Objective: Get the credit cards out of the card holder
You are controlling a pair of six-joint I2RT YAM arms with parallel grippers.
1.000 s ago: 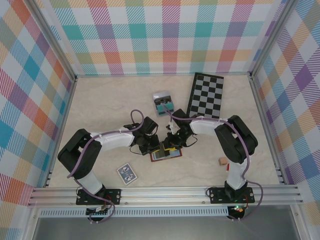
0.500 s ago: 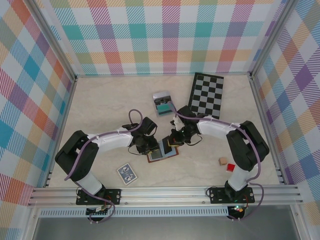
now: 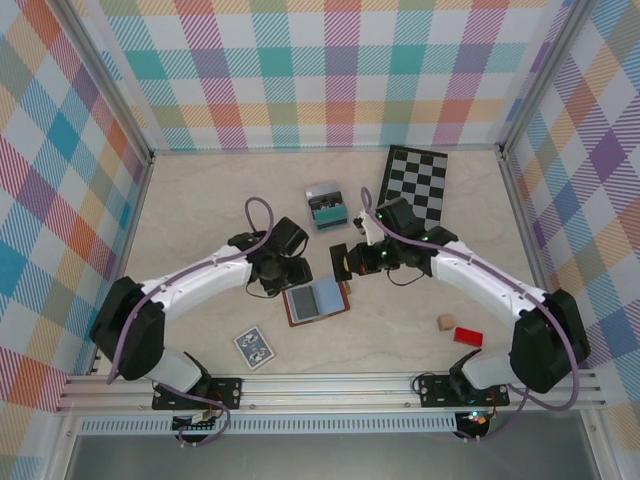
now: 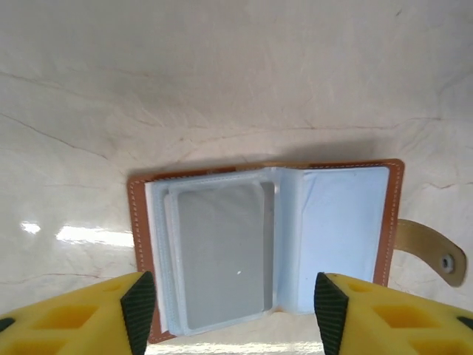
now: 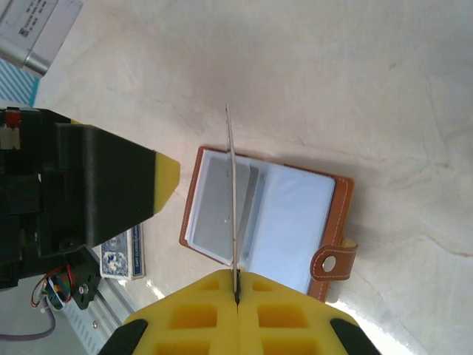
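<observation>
The brown card holder (image 3: 317,300) lies open and flat on the table, its blue-grey pockets facing up (image 4: 336,229). A grey credit card (image 4: 222,255) sits in its left pocket. My left gripper (image 4: 234,314) hovers open above the holder's back edge, touching nothing; from above, the left gripper (image 3: 292,272) is just behind and left of the holder. My right gripper (image 5: 237,292) is shut on a thin credit card (image 5: 231,200), seen edge-on and held above the card holder (image 5: 295,214). From above, this dark credit card (image 3: 340,262) hangs from the right gripper (image 3: 355,260), behind the holder.
A checkered board (image 3: 412,190) lies at the back right. A grey-and-teal box (image 3: 326,203) stands behind the grippers. A blue patterned card deck (image 3: 254,347) lies front left. A small wooden block (image 3: 446,322) and a red block (image 3: 466,336) sit front right.
The right gripper closed on a card, drew it out of the holder and lifted it back. The left gripper opened, released the holder and pulled away to the back left.
</observation>
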